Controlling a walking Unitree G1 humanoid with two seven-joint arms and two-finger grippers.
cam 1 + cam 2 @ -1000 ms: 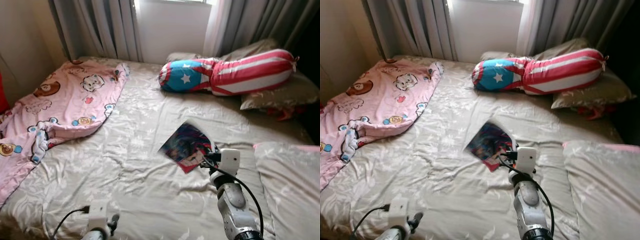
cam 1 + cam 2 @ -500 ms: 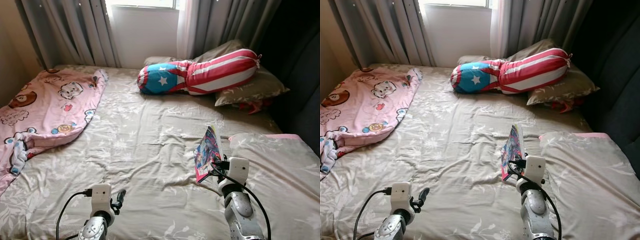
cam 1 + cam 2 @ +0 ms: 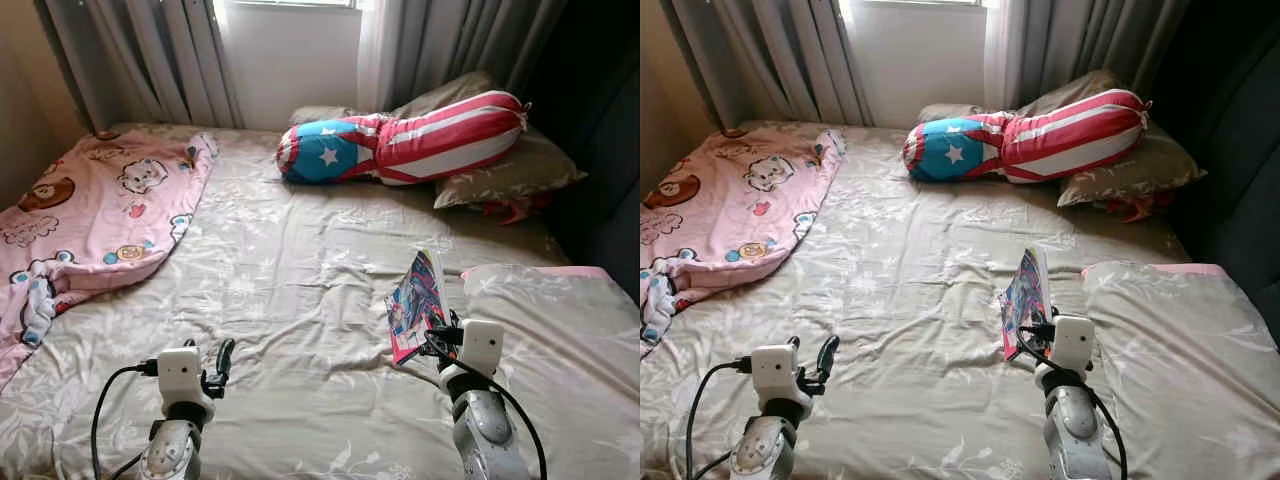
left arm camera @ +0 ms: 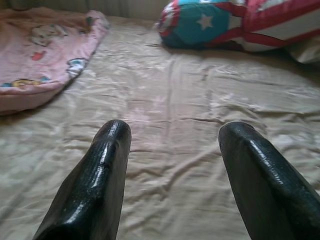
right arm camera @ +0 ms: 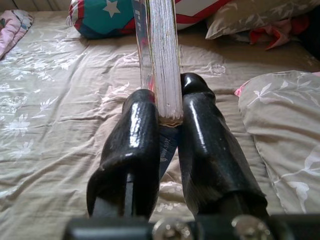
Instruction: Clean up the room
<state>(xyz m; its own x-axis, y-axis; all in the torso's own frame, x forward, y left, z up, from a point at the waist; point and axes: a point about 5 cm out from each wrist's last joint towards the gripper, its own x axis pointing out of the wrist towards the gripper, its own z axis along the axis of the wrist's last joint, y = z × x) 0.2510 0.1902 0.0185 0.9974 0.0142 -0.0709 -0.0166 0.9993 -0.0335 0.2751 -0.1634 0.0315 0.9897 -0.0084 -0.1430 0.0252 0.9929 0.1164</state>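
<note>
Colourful book [image 3: 417,305] upright, edge-on, above bed.

No readable text; print on book [image 3: 416,305] cover too blurred.

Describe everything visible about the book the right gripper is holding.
The book is thick, with a glossy, colourful cover in blues, pinks and reds. It stands nearly upright, lifted off the beige sheet, its lower edge clamped by the right gripper. In the right wrist view its pale page edges sit between the two black fingers. It hangs beside a beige pillow, apart from it.
</note>
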